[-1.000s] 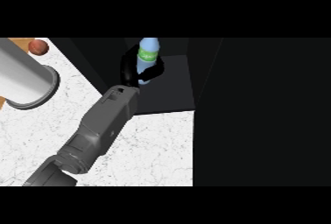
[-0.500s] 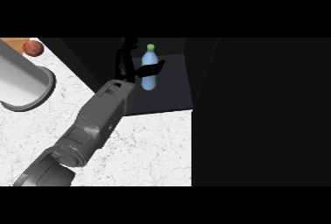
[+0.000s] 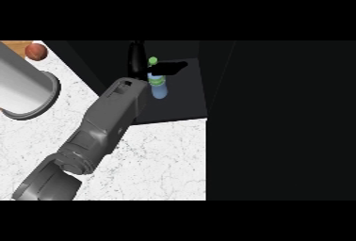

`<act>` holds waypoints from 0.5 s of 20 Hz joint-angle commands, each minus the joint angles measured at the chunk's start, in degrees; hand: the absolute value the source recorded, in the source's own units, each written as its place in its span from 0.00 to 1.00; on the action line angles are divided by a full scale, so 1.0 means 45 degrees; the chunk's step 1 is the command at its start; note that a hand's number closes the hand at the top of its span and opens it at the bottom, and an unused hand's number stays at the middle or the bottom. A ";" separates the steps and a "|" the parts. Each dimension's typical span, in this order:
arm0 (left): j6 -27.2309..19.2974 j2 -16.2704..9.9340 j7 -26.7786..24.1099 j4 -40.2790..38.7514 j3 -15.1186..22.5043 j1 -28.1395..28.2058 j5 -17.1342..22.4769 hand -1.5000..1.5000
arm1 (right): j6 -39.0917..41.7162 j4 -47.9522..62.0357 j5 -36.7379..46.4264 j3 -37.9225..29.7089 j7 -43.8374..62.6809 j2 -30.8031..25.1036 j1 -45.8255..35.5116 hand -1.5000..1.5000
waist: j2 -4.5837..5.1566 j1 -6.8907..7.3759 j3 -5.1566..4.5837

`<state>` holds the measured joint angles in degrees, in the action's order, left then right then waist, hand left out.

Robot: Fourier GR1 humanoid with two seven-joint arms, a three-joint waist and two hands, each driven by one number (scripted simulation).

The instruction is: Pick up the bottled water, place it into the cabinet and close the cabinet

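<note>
The bottled water (image 3: 159, 87), clear blue with a green cap and label, stands upright on the dark floor of the cabinet (image 3: 184, 106). My left hand (image 3: 137, 59) reaches into the cabinet just left of the bottle, at the end of a grey forearm that comes in from the lower left. Its fingers (image 3: 135, 51) point straight up beside the bottle, apart from it. The thumb (image 3: 170, 68) sticks out to the right across the bottle's neck. My right hand shows nowhere.
A large grey cylindrical container (image 3: 24, 89) stands on the white marble counter (image 3: 153, 160) at the upper left. A brown ball (image 3: 36, 52) sits on a wooden board behind it. The right of the view is dark cabinet.
The hand's fingers have come off the bottle and straightened to its left. The bottle now stands lower in the view, on the cabinet floor.
</note>
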<state>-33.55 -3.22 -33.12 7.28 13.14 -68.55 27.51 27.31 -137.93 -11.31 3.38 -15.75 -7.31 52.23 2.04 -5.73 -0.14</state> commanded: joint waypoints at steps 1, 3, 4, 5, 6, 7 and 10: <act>0.1326 0.0176 -0.0792 0.0753 -0.0604 -0.0094 0.0506 0.00 | -0.0119 -0.0583 -0.0531 0.0132 0.0359 0.0125 0.0104 0.00 | -0.0118 0.0319 -0.0001; 0.1416 0.0550 -0.1079 0.0855 -0.0726 -0.0279 0.0563 0.00 | 0.0172 -0.0785 -0.1008 -0.0086 0.0382 -0.0138 0.0456 0.00 | -0.0157 0.0288 0.0009; 0.2115 0.0053 -0.1230 0.0868 -0.0888 -0.0049 0.0667 0.00 | 0.0014 -0.0577 -0.0641 0.0023 0.0204 0.0116 0.0291 0.00 | -0.0181 0.0417 0.0010; 0.2452 0.0082 -0.1245 0.0974 -0.0899 -0.0074 0.0677 0.00 | 0.0152 -0.1456 -0.1060 -0.0011 0.0659 -0.0177 0.0823 0.00 | -0.0214 0.0459 0.0004; 0.2144 0.0687 -0.1495 0.1005 -0.0860 -0.0019 0.0665 0.00 | -0.0104 -0.1453 -0.1460 -0.0213 0.0893 -0.0130 0.0545 0.00 | -0.0195 0.0486 0.0009; 0.2639 0.0423 -0.1344 0.0978 -0.0914 0.0055 0.0628 0.00 | 0.0113 -0.0989 -0.1200 -0.0281 0.0625 -0.0194 0.0440 0.00 | -0.0272 0.0663 0.0018; 0.2547 0.0674 -0.1664 0.0948 -0.0973 -0.0039 0.0530 0.00 | -0.0241 -0.0893 -0.0487 0.0297 0.0802 0.0164 -0.0098 0.00 | -0.0263 0.0724 0.0019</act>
<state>-23.68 -1.21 -39.21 11.25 9.51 -68.20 29.96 27.32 -138.26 -11.83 4.46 -14.84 -6.85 53.32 0.99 -3.29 -0.08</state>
